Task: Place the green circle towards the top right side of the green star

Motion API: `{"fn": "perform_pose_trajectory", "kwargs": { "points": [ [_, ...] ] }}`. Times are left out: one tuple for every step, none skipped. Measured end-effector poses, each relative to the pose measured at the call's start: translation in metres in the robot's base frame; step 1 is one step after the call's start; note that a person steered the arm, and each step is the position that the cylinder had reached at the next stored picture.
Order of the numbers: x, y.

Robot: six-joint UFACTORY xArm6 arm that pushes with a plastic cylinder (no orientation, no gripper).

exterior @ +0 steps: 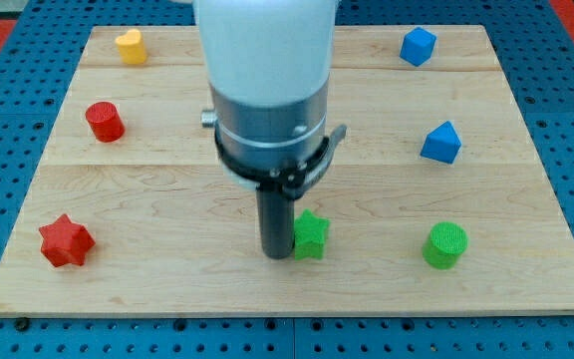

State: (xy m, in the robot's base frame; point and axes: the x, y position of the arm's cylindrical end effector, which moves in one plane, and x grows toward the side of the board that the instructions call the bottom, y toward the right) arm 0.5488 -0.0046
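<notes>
My tip (276, 254) sits bare against the left side of the green star (311, 235), holding nothing, while the green circle (444, 245) waits well off to the view's right, level with the star.

The small green star-shaped block (312, 235) lies flat on the pale wooden desk (167, 289), just beside my tip (276, 254) on the view's right, touching the rod or very nearly so; its left points are hidden behind the rod. The green circle, a short ribbed cylinder block (444, 245), stands upright well apart from my tip, farther toward the view's right and level with the star, near the desk's lower edge.
</notes>
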Motion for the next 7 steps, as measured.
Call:
{"fn": "perform_pose_trajectory", "kwargs": {
  "points": [
    [-0.001, 0.071],
    [0.025, 0.061],
    [0.070, 0.068],
    [0.069, 0.138],
    [0.067, 0.187],
    [0.044, 0.178],
    [0.019, 0.164]
  ]
}}
